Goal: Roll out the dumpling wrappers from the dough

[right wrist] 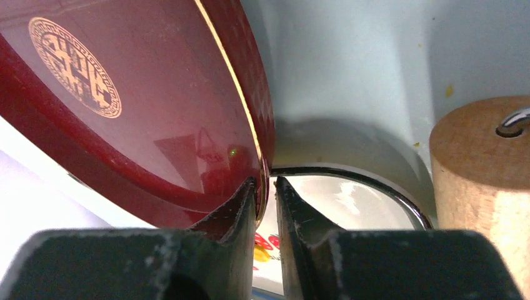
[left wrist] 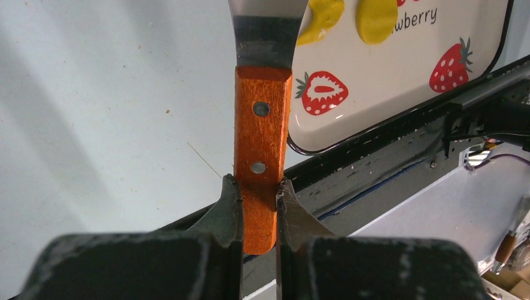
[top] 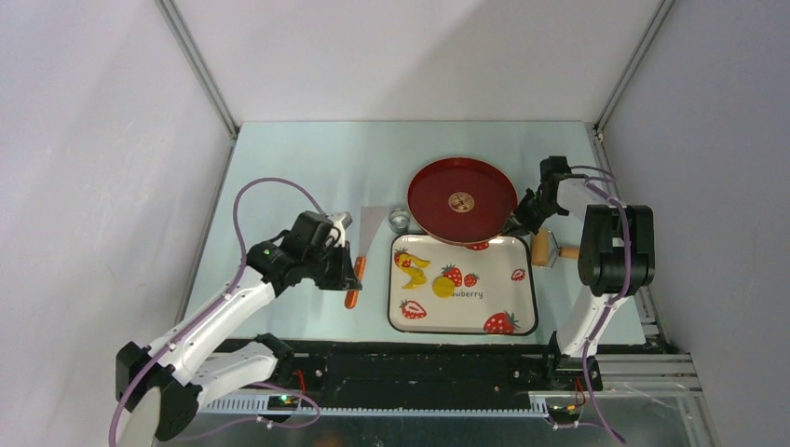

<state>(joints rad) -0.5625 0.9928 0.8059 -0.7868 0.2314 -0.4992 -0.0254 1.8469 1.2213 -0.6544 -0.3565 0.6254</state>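
From above, the strawberry tray (top: 512,293) lies on the desk (top: 298,168) just ahead of the arms' bases. The dough (top: 413,265), an irregular yellow patch, rests in the tray's left part. One round dumpling wrapper (top: 442,286) lies just beside it, toward the middle. A red plate (top: 438,186) sits behind the tray, its near edge overlapping the tray's far rim. A small round cup (top: 399,219) stands just left of the plate. A wooden roller (top: 540,249) lies just beside the tray's far right corner. The left tool (top: 346,272) hangs off the tray's left side with a scraper (top: 353,284) in it, the blade pointing toward the cup. The right tool (top: 520,219) is at the plate's right edge, between plate and roller.

In the left wrist view, the jaws are clamped tight on the end of the scraper's orange handle. The steel blade reaches ahead alongside the tray's edge. The dough and wrapper show at the top of the frame, on the tray and apart from the blade.

In the right wrist view, the jaws are nearly closed and pinch the plate's rim. The tray's corner lies beneath them, and the roller's end is close on the right.
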